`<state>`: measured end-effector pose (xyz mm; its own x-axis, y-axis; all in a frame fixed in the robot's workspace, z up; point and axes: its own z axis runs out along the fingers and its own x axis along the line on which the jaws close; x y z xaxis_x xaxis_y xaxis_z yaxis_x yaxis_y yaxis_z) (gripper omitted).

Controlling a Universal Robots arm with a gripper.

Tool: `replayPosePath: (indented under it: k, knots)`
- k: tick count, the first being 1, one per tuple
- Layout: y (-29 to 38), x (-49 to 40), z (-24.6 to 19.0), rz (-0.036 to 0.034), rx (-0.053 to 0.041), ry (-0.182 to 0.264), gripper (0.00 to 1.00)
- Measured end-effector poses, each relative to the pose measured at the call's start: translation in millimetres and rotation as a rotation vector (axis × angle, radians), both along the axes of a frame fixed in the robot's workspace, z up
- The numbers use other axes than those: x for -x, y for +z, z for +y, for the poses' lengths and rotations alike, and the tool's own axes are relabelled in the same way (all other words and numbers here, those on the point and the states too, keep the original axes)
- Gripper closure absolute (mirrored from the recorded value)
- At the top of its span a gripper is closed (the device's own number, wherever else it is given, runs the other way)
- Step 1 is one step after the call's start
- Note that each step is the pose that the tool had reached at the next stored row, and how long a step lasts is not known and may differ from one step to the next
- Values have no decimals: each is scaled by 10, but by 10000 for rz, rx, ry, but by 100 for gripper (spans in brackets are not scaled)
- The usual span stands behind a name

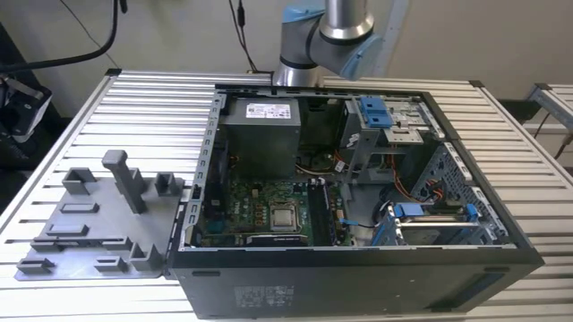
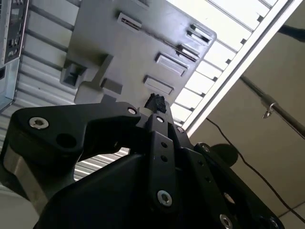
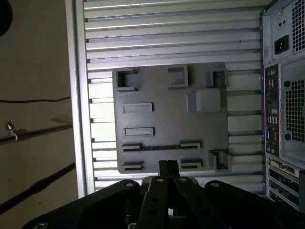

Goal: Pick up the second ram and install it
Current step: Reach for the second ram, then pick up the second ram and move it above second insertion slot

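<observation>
You look to be at pick-up: the gripper (image 3: 168, 168), jaws closed and empty, hovers above the ram (image 3: 159, 147) in its tray (image 3: 167, 119), so opening and aligning come first.

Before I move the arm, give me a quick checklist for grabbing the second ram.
1. Ram in place: the second ram stands on edge between two blocks of the grey tray, ok.
2. Position: the gripper hovers above the tray, near the ram, ok.
3. Jaws open for a grasp: not ok, shut and empty.
4. Access: the computer case is open and the motherboard is exposed, ok.
5. Free slot on the motherboard: cannot tell.
</observation>
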<state>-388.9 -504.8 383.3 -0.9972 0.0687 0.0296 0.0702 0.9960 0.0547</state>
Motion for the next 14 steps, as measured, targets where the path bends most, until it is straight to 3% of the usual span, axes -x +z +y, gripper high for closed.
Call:
replayPosePath:
  k: [4, 14]
  knots:
    - [-2, 1, -25, 0, 0, -1, 89]
    - [-6, 0, -28, 0, 0, 0, 89]
